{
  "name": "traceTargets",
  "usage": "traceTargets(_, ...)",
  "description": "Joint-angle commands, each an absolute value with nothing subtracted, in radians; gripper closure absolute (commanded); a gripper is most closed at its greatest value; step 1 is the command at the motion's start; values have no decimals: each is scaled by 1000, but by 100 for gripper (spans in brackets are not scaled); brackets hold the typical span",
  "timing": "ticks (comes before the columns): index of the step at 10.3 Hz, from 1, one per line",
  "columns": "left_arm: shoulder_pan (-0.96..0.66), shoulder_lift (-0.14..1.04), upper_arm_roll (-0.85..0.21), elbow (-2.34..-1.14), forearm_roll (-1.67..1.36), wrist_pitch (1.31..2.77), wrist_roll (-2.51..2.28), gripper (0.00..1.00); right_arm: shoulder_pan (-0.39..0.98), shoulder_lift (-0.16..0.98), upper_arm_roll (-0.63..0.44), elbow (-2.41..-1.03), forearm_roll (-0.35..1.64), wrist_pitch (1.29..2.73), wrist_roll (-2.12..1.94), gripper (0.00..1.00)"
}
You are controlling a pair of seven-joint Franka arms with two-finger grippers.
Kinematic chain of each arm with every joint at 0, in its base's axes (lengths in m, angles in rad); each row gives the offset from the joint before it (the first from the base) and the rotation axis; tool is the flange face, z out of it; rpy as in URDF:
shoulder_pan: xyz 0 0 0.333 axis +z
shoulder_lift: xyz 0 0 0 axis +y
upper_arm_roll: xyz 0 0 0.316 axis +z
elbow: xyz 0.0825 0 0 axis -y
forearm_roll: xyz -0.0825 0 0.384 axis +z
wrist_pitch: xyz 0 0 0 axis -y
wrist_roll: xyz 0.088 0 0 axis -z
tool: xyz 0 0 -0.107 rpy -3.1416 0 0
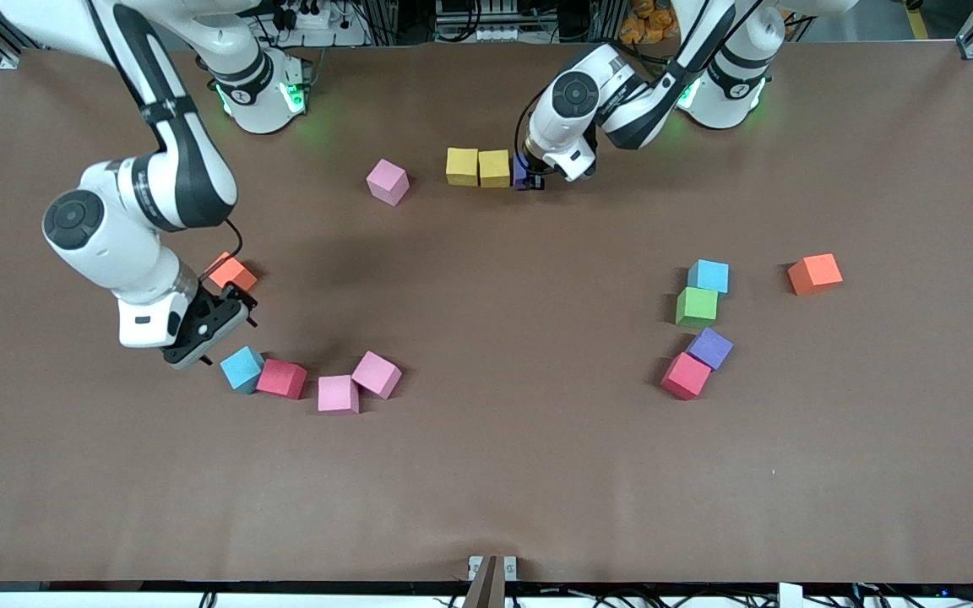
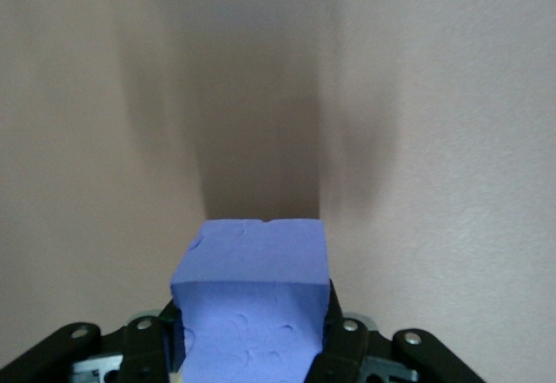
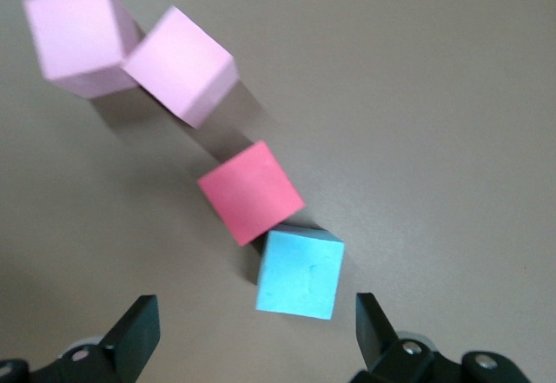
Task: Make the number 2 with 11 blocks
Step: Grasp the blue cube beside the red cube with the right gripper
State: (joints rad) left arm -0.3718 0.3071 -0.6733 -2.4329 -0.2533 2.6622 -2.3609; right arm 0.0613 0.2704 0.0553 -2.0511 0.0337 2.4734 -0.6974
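Left gripper clamped on a purple block beside the yellow pair; right gripper spread wide over a light blue block.

In the front view, near top centre, my left gripper (image 1: 529, 178) pinches the purple block (image 1: 521, 171) just beside two touching yellow blocks (image 1: 477, 167); a pink block (image 1: 388, 181) lies toward the upper left of the frame. At lower left my right gripper (image 1: 229, 325) hangs with fingers apart by an orange block (image 1: 231, 273), above a light blue block (image 1: 241, 369), red block (image 1: 281, 378) and two pink blocks (image 1: 357, 384). At right sit blue, green, purple, red and orange cubes; no digit is formed yet. In the left wrist view, the purple block (image 2: 252, 300) fills the bottom centre between the fingers (image 2: 340, 344). In the right wrist view, the light blue block (image 3: 301, 274) lies low in the frame between the parted fingers (image 3: 136, 331), the red block (image 3: 250, 191) touching it.
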Motion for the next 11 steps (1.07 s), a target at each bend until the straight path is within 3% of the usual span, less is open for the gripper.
traceTargets(1,-405,319,-673,-2450,-278,2710,-2373,86,25,339,67,-2019,20,2506,-710,0)
traceTargets(5,-413,337,-672,-2450,-276,2727,-2373,82,-5,465,69,-2003,26,2624,-712,0)
traceTargets(11,-407,339,-667,-2451,-273,2727,-2373,79,-11,506,74,-2005,25,2661,-718,0)
